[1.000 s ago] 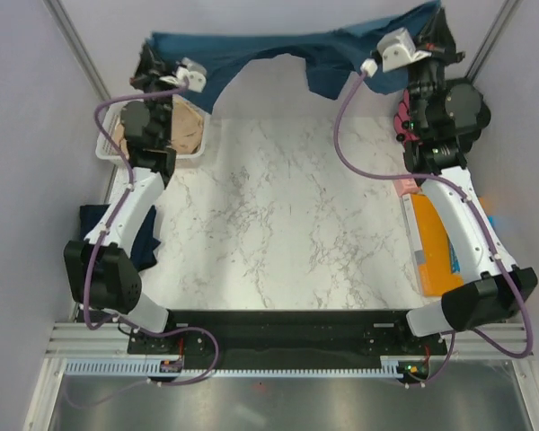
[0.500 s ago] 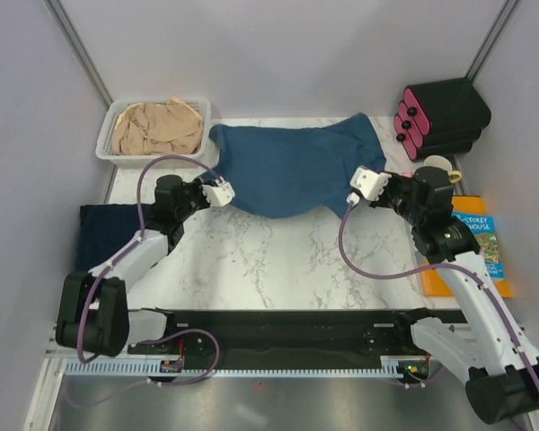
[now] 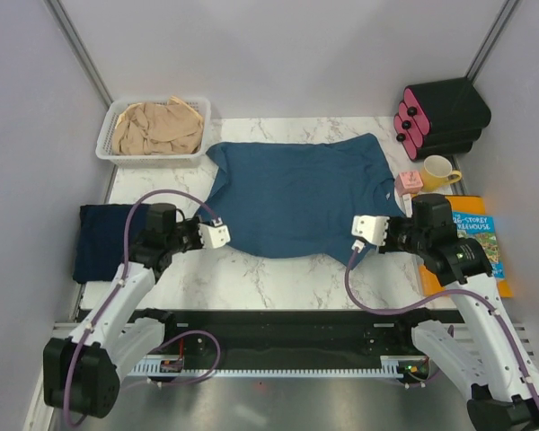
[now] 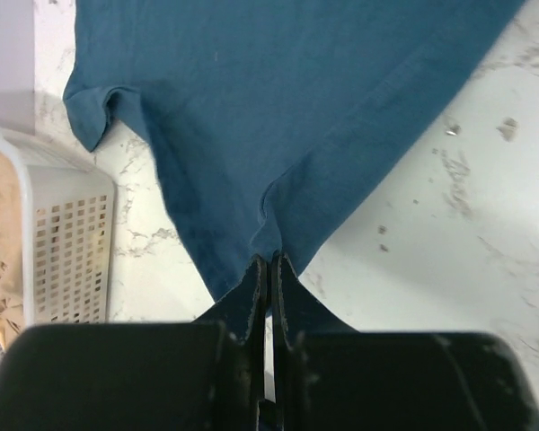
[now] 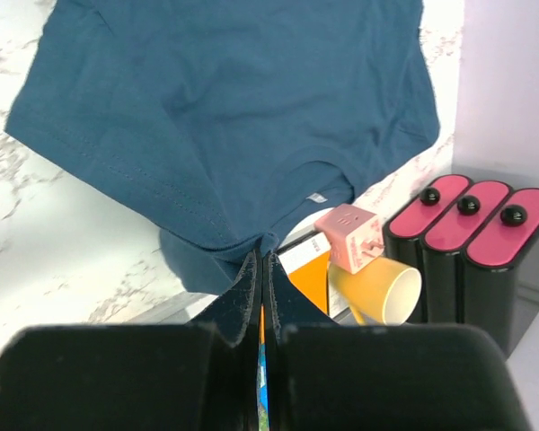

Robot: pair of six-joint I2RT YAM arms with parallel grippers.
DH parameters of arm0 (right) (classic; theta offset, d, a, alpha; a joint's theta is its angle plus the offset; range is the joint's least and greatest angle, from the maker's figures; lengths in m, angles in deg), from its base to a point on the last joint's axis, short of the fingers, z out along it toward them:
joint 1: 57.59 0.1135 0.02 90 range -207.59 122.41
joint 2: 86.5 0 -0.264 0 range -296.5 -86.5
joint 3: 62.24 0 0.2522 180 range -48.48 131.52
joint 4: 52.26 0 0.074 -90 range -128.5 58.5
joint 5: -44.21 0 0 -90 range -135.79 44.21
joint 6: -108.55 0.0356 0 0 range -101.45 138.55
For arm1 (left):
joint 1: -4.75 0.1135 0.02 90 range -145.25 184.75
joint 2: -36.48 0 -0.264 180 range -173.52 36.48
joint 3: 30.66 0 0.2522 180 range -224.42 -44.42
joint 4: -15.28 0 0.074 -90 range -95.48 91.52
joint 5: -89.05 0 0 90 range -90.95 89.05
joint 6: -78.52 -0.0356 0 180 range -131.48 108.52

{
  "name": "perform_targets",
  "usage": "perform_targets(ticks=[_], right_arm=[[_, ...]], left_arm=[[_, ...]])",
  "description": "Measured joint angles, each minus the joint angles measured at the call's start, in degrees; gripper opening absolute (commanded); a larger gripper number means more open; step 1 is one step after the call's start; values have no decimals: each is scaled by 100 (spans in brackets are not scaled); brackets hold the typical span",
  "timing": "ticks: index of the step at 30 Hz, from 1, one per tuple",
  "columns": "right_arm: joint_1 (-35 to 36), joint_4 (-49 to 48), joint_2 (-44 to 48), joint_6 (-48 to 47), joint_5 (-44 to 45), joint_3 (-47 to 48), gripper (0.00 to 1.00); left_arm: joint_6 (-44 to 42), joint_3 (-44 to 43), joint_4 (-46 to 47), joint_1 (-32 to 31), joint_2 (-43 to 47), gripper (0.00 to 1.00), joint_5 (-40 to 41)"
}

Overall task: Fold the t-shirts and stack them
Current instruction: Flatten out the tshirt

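Note:
A teal-blue t-shirt [image 3: 301, 193] lies with its far part on the marble table and its near edge still held up, its sleeves toward the right. My left gripper [image 3: 226, 239] is shut on the shirt's near left edge, and the left wrist view shows teal fabric [image 4: 278, 135] pinched between the fingertips [image 4: 269, 260]. My right gripper [image 3: 359, 235] is shut on its near right edge, with the cloth [image 5: 234, 117] bunched at the fingertips [image 5: 262, 256]. A folded dark navy t-shirt [image 3: 103, 241] lies at the table's left edge. The beige t-shirt [image 3: 157, 128] is crumpled in the basket.
The white slotted basket [image 3: 108, 153] stands at the back left. At the right are a yellow mug [image 3: 438, 171], a pink cube [image 3: 409, 182], an orange book [image 3: 481, 256] and a black holder with pink caps [image 3: 442, 115], all close to my right arm.
Both arms have swung the teal shirt from high at the back down toward the near side and are still lowering its near edge to the table. Both grips have held.

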Motion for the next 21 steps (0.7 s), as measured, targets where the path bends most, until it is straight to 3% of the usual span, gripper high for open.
perform_targets(ticks=[7, 8, 9, 12, 13, 14, 15, 16, 18, 21], right_arm=[[-2, 507, 105, -195, -83, 0, 1], [-2, 573, 122, -236, -96, 0, 5], [-2, 640, 140, -284, -105, 0, 20], [-2, 839, 197, -459, -109, 0, 43], [-2, 933, 219, -570, -111, 0, 47], [-2, 1038, 251, -684, -114, 0, 52], [-2, 1156, 286, -815, -103, 0, 64], [-2, 1235, 321, -874, -94, 0, 68], [-2, 1381, 415, -1023, -57, 0, 75], [-2, 1499, 540, -1185, -7, 0, 76]], left_arm=[[-341, 214, -824, 0, 457, 2, -201], [-367, 214, -883, 0, 452, 2, -210], [-407, 214, -964, 0, 452, 2, -212], [-535, 214, -1169, 0, 428, 26, -210], [-595, 210, -1268, 0, 413, 53, -210], [-673, 208, -1392, 0, 393, 68, -208], [-800, 197, -1552, 0, 367, 81, -199], [-903, 166, -1757, 0, 332, 87, -199], [-1088, 68, -2218, 0, 258, 90, -197], [-1287, -177, -2863, 0, 195, 90, -203]])
